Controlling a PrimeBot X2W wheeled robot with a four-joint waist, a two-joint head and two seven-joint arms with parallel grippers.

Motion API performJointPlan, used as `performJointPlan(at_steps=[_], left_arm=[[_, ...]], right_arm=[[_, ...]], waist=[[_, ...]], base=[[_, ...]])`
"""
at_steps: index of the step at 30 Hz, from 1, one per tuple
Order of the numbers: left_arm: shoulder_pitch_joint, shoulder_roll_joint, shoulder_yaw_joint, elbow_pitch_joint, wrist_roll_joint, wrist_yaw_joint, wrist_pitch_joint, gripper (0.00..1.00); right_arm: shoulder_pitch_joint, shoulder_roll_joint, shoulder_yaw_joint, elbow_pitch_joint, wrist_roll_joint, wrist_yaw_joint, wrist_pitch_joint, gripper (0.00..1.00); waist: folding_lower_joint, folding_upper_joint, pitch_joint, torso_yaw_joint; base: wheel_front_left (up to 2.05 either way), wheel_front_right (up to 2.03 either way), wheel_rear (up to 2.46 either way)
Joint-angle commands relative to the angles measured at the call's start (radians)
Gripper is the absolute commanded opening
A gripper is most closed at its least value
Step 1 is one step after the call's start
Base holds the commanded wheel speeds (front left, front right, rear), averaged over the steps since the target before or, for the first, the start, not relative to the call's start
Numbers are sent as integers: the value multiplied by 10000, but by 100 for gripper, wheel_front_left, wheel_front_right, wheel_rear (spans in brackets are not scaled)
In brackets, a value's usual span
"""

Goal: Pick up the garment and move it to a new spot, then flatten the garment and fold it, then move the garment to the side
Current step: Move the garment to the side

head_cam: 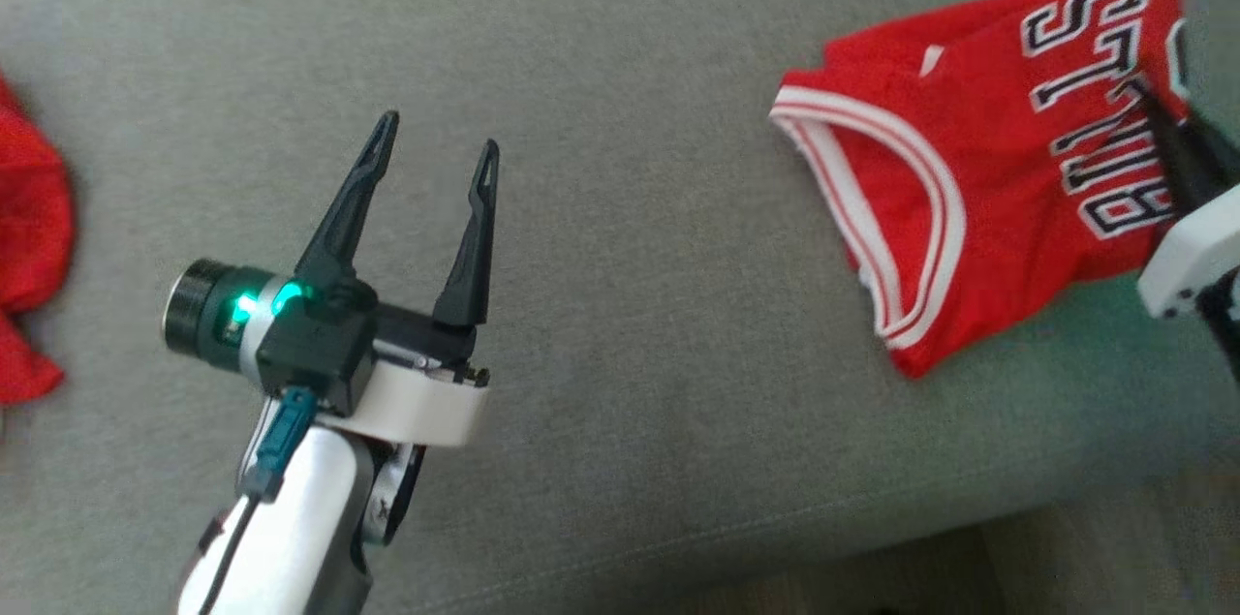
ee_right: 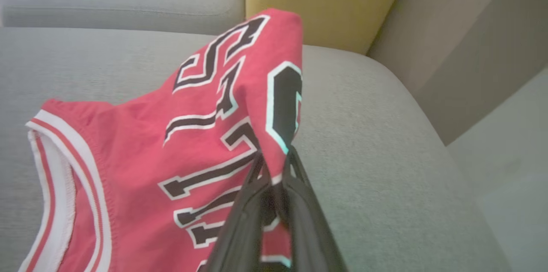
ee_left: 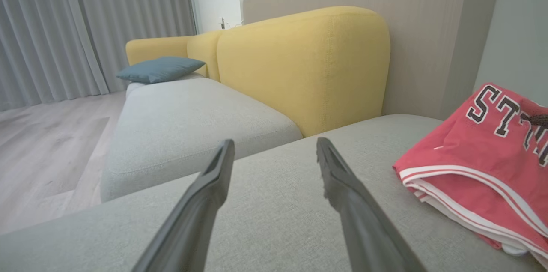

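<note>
The right gripper [ee_right: 274,162] is pinched closed on a fold of the red jersey [head_cam: 930,199], which lies at upper right on the grey sofa seat [head_cam: 630,257]. The left gripper [head_cam: 439,136], lower left, is spread wide, holding nothing.

1 jersey [head_cam: 969,169], 1 red cloth [head_cam: 29,237], 2 hands [head_cam: 436,145] [ee_right: 276,154], 1 pillow [ee_left: 160,68]

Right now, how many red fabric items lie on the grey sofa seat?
2. A folded red jersey with white trim, head view's right, pinched by the right gripper; a crumpled red cloth at its left edge, partly cut off.
</note>
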Motion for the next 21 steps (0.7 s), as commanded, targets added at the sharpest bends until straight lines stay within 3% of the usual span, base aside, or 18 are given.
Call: performJointPlan(at_steps=[1,9,18,19,20,21], left_arm=[[-401,150,283,-361,123,-72,-51,100],[-1129,47,-9,-472,390,-338,-51,100],[-2052,-225,-540,-536,687,-795,-51,100],[-2131,-265,-589,-525,703,-833,-51,100],[-2236,-327,-657,-504,719,-890,-51,100],[-2264,-349,-676,-495,718,-908,-51,100]], right_arm=[[-370,-367,-68,-238,-74,-6,45,0],[-937,-703,-1493,-47,-939,-6,234,0],[-1045,-757,-3617,202,-2707,-6,458,0],[-1052,-710,-3820,277,-2850,-6,453,11],[-1092,-659,-4105,346,-3149,-6,208,57],[-1104,-625,-4215,402,-3278,-6,110,57]], waist=[[0,0,526,-413],[0,0,1483,-385],[0,0,2338,292],[0,0,2379,362],[0,0,2416,465],[0,0,2421,500]], base=[[0,0,0],[0,0,0],[0,0,0],[0,0,0],[0,0,0],[0,0,0]])
